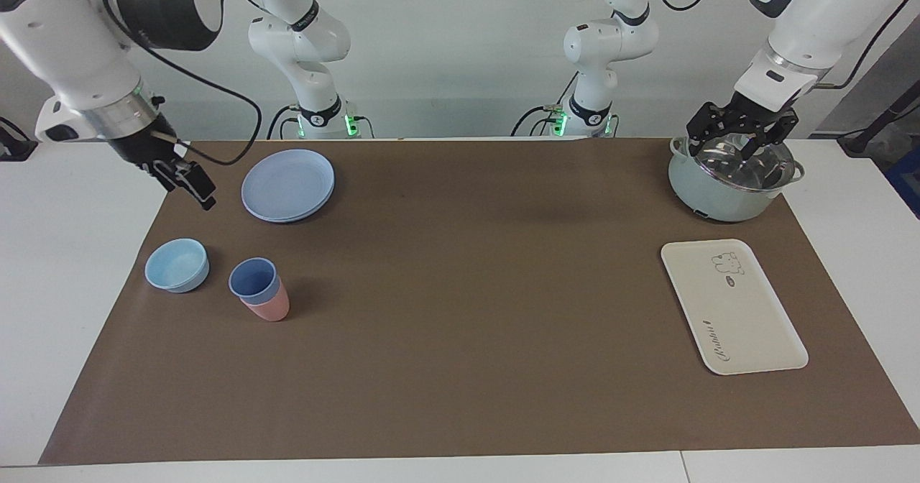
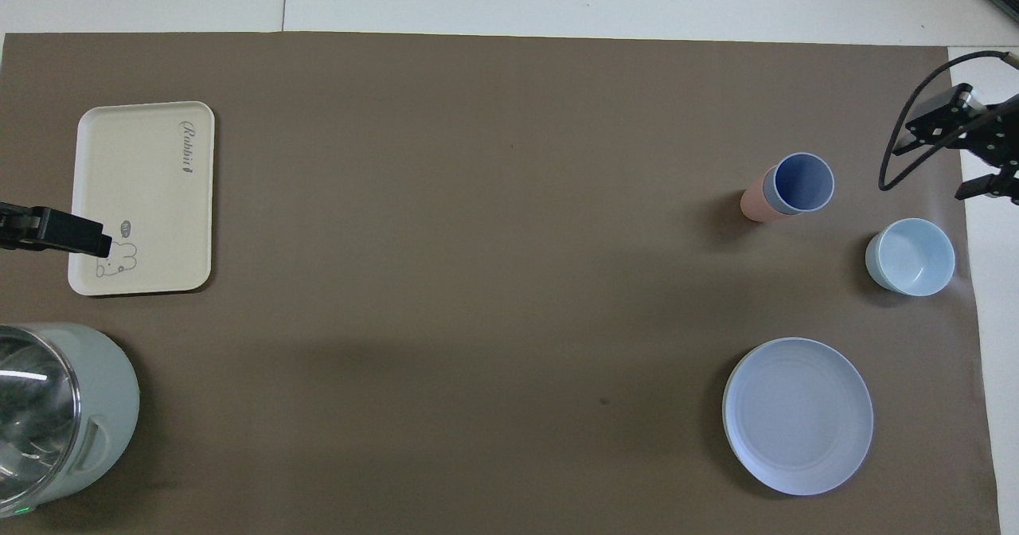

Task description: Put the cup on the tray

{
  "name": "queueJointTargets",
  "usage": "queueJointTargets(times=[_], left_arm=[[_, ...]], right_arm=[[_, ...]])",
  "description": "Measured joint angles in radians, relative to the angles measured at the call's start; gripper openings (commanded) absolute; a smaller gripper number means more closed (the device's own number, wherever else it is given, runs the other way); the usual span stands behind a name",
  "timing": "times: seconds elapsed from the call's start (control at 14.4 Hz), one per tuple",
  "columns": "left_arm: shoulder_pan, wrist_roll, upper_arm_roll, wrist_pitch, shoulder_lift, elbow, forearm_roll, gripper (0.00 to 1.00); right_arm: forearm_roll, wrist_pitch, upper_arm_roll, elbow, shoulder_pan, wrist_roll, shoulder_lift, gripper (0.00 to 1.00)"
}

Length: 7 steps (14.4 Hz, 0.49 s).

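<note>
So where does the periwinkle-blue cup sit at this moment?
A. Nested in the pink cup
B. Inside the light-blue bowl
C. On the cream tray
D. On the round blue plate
A: the cup stands inside the pink cup, beside the light-blue bowl, at the right arm's end of the table, with the tray bare.
</note>
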Motion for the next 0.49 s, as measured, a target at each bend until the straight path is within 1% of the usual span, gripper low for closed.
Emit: queueJointTargets(times=[0.21, 0.35, 0.49], left_arm=[[0.0, 0.0, 0.0, 0.0, 0.0, 0.0, 0.0, 1.0], [0.0, 0.0, 0.0, 0.0, 0.0, 0.0, 0.0, 1.0], [0.0, 0.0, 0.0, 0.0, 0.0, 0.0, 0.0, 1.0]], right_arm=[[0.072, 0.01, 0.0, 0.142, -0.038, 0.106, 0.17, 0.88], [0.128, 0.055, 0.0, 0.184, -0.055, 0.155, 0.253, 0.88], [0.178, 0.089, 0.0, 0.196, -0.063, 0.173, 0.314, 0.88]])
